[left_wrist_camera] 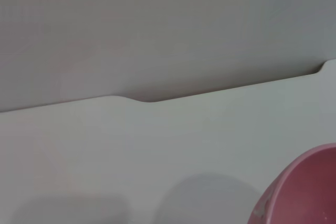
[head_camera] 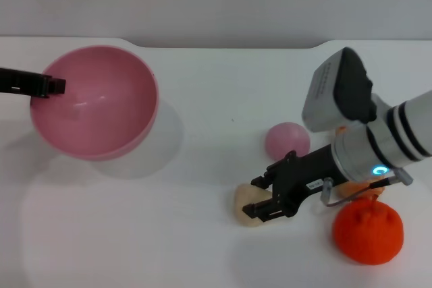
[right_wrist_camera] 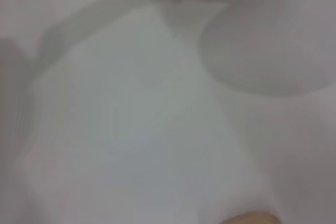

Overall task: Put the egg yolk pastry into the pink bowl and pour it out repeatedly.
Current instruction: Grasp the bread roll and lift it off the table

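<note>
Our right pincer (head_camera: 262, 202) is about to grip the egg yolk pastry (head_camera: 247, 204); it seems soft and light, so we'll squeeze its middle gently.

The left pincer (head_camera: 55, 86) holds the pink bowl (head_camera: 94, 102) at its rim.

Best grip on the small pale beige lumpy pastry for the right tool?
Grip the small pale beige lumpy pastry across its narrow middle, coming from above on the right side, where the right tool already straddles it. It lies low and rounded on the white table, so probably only a top pinch works.
</note>
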You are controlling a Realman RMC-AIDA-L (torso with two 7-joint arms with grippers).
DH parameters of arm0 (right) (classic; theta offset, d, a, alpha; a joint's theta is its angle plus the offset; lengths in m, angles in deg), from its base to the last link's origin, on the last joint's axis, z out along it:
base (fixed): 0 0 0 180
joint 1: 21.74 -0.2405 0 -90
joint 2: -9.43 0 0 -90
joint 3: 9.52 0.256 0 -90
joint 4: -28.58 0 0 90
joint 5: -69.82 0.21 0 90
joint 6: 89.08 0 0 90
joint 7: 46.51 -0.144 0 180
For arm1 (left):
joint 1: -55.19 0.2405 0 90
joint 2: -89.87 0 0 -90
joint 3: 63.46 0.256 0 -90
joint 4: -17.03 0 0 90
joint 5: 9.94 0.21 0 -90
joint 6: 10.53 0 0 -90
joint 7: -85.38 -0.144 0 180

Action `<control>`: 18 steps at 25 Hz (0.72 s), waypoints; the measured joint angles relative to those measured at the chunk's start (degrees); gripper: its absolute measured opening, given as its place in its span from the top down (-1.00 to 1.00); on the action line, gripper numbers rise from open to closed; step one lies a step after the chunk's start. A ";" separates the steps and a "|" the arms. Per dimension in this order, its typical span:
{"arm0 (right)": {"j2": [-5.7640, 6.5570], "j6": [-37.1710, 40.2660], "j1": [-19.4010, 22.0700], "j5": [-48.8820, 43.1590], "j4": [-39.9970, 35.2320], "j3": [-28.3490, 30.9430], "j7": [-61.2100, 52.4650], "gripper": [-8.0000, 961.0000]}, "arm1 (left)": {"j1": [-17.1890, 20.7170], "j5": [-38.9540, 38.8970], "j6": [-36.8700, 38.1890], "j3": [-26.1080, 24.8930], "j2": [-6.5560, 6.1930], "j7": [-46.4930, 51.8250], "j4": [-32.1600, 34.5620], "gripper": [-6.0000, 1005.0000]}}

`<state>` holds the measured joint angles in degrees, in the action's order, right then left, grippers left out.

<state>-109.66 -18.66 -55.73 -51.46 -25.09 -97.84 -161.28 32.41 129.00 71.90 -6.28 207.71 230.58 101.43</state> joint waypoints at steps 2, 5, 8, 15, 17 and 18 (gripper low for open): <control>-0.02 -1.46 -0.01 0.12 0.26 -1.42 0.00 -0.06 | -0.27 -0.05 -0.16 0.32 0.01 0.05 -0.51 0.99; -0.08 -2.93 0.10 0.43 1.00 -2.33 -0.25 -0.05 | -0.68 -0.05 -0.60 1.04 0.02 0.08 -1.47 0.99; -0.09 -3.57 0.08 0.61 2.24 -2.04 -0.68 -0.05 | -1.08 0.07 -1.06 1.59 0.02 0.09 -2.49 0.99; 0.10 -3.93 1.15 2.84 3.89 -1.07 -0.19 0.06 | -2.74 0.17 -1.92 1.63 -0.12 0.09 -4.53 0.99; 0.25 -3.64 2.02 4.59 3.83 0.20 0.93 0.12 | -3.31 0.18 -2.14 1.63 -0.15 0.08 -5.30 0.99; 0.30 -3.40 2.58 5.67 3.67 1.22 2.01 0.13 | -3.69 0.22 -2.29 1.63 -0.17 0.02 -5.80 0.99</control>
<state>-109.37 -22.06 -53.15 -45.79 -21.42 -96.62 -159.27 28.72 129.22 69.62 -4.65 207.54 230.59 95.62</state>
